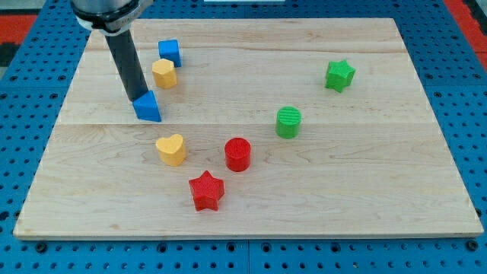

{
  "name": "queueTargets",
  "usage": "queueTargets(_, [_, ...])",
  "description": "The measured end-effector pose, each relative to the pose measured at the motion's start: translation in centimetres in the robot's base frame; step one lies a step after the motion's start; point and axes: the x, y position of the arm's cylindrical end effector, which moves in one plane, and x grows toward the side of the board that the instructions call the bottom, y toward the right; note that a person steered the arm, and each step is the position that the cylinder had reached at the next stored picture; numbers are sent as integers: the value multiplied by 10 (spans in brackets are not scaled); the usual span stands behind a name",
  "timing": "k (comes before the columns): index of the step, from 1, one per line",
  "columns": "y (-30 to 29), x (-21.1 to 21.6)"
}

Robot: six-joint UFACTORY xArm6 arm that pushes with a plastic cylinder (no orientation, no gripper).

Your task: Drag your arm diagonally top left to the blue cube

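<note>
Nearest the camera, a red star is seen lying on the wooden board, slightly left of centre. Just beyond it, a red cylinder is placed to the right and a yellow heart to the left, each near the star but apart from it. Farther right, a green cylinder is found, and well beyond it, towards the far right, a green star.

No gripper is carried; the arm ends in a dark rod, so nothing is held. My tip is set down at the far left of the board, touching or just beside the far-left edge of a blue triangular block; contact cannot be told for certain.

The blue cube is located farther back and slightly right of my tip, with a yellow hexagonal block just in front of it.
</note>
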Motion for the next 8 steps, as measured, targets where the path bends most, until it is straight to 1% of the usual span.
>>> queueTargets(2, [1,5])
queueTargets(3, [-47,-29])
queueTargets(4, [-55,-52])
queueTargets(5, [-35,-114])
queueTargets(6, [-39,-186])
queueTargets(7, [-49,-205])
queueTargets(8, [-46,-204])
